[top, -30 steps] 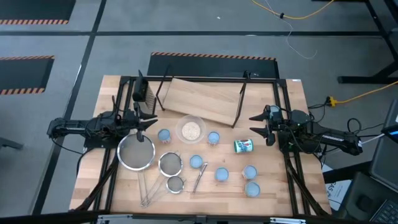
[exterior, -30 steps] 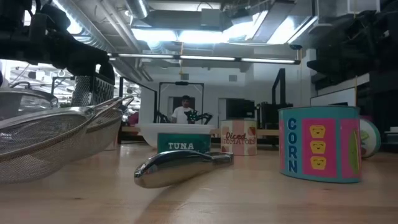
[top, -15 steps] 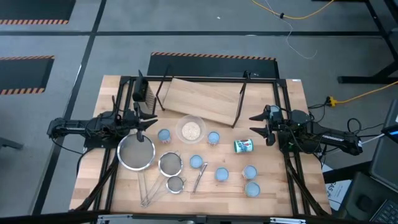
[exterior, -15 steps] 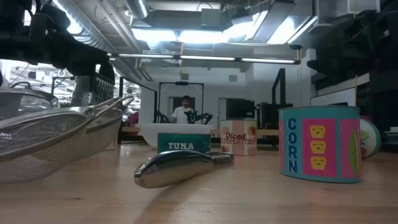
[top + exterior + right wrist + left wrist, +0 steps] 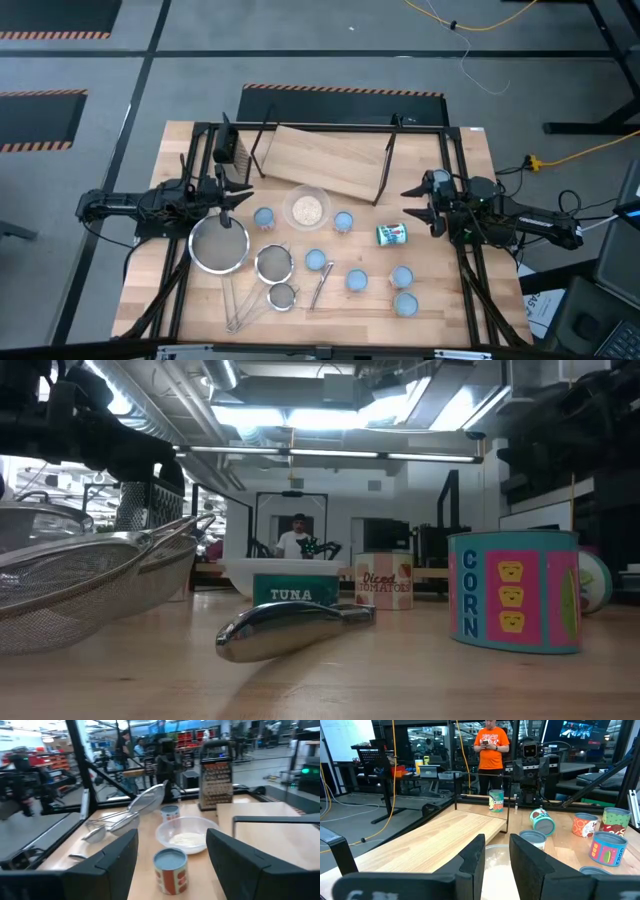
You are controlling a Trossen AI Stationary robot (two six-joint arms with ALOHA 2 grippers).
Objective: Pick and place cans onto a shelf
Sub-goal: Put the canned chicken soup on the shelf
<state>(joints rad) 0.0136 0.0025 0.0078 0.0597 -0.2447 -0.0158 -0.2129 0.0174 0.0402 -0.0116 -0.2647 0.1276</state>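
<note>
Several cans with pale blue tops stand on the wooden table, among them one (image 5: 264, 217) near my left gripper and one (image 5: 343, 221) by the bowl. Another can (image 5: 391, 234) lies on its side. The shelf (image 5: 330, 165), a light-wood board on black rod legs, stands at the far middle with nothing on it. My left gripper (image 5: 238, 193) hovers level at the table's left, fingers (image 5: 472, 862) slightly apart and holding nothing. My right gripper (image 5: 408, 200) hovers level at the right, wide open; an upright can (image 5: 170, 869) stands beyond its fingers.
A clear bowl of grains (image 5: 306, 209) sits in front of the shelf. Three mesh strainers (image 5: 219, 245) lie at the near left, a steel utensil (image 5: 320, 285) beside them, and a grater (image 5: 227, 147) stands at the far left. A person (image 5: 491, 745) stands beyond the table.
My right gripper has turned a little where it hovers and stays open. Nothing else has moved.
</note>
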